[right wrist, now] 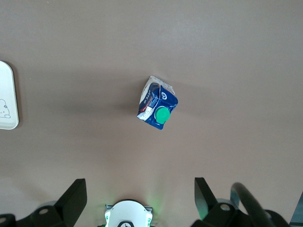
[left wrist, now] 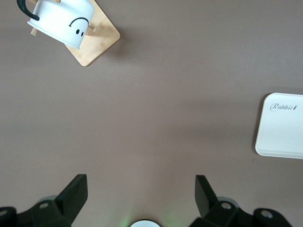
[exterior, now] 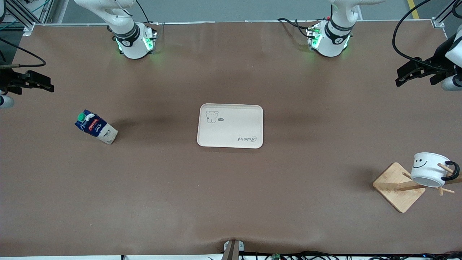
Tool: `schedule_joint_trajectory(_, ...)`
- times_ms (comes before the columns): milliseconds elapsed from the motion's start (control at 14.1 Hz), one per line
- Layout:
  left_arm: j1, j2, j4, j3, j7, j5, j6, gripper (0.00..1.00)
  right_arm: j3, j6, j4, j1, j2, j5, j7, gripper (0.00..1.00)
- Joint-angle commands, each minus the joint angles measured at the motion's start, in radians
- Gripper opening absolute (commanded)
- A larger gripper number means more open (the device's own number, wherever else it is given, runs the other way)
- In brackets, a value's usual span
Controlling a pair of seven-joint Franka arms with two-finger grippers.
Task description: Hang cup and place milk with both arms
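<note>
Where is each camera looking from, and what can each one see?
Front view: high across the table, facing both arm bases; shows the tray, milk, cup on its wooden rack, and both arms' end effectors at the edges.
Left wrist view: looks down from the left arm; its open left end effector frames the cup and tray.
Right wrist view: looks down from the right arm; its open right end effector frames the milk.
Both wrist views share the tray.

Cup (exterior: 429, 169) on rack (exterior: 399, 186) — tray (exterior: 230, 126) mid-table
</note>
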State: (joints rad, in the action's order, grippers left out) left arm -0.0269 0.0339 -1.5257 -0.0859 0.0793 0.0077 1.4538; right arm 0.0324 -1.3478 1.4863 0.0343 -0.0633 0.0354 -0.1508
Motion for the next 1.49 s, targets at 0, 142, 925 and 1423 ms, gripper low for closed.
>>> schedule_joint_trajectory(0, 0.002, 0.001, 0.007, -0.002, -0.006, -0.002, 0.008, 1.0, -0.008, -0.008, 0.005, 0.019, 0.005, -0.038, -0.013, 1.0)
schedule_joint_trajectory(142, 0.002, 0.0, 0.012, -0.002, -0.004, -0.002, 0.007, 1.0, -0.008, -0.017, 0.005, 0.041, 0.005, -0.054, -0.013, 1.0)
schedule_joint_trajectory(925, -0.001, -0.008, 0.022, 0.001, -0.007, 0.0, -0.009, 1.0, -0.008, -0.027, 0.026, 0.045, 0.007, -0.071, -0.015, 1.0)
schedule_joint_trajectory(1423, -0.002, -0.008, 0.022, 0.003, -0.004, 0.0, -0.032, 1.0, -0.008, -0.031, 0.026, 0.047, 0.007, -0.071, -0.015, 1.0)
